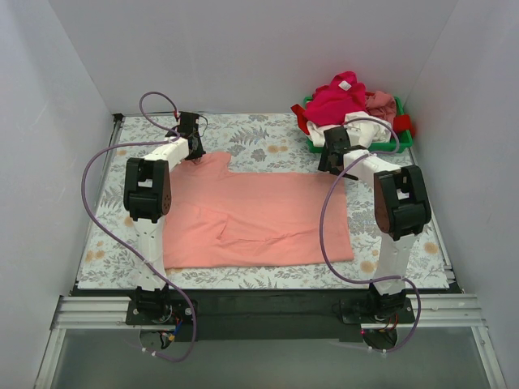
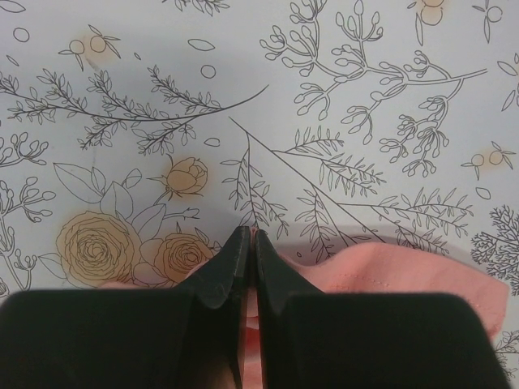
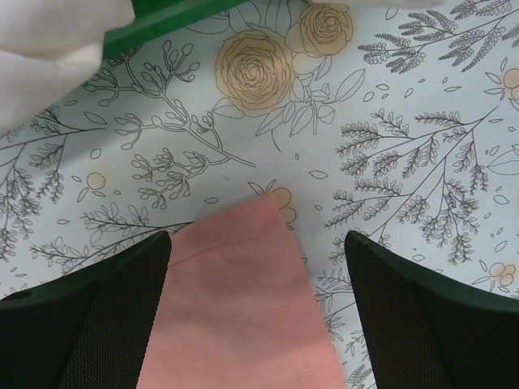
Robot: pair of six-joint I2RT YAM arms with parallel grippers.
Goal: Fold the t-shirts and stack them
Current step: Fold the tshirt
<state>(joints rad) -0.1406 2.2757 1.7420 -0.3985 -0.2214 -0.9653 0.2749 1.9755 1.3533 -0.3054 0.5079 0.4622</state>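
At 10 o'clock of salmon-pink t-shirt (image 1: 259, 215), left gripper (image 2: 250, 235) clamped on cloth edge; at 2 o'clock, right gripper (image 3: 255, 239) spread wide above shirt corner, near green tray (image 3: 162, 24).

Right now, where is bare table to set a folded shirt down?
The far strip of table, between the salmon-pink shirt and the back wall, left of the green tray. Crowded: the heaped tray corner, beside the right gripper.

white t-shirt (image 3: 49, 49) blurred, green tray (image 3: 162, 20) cropped
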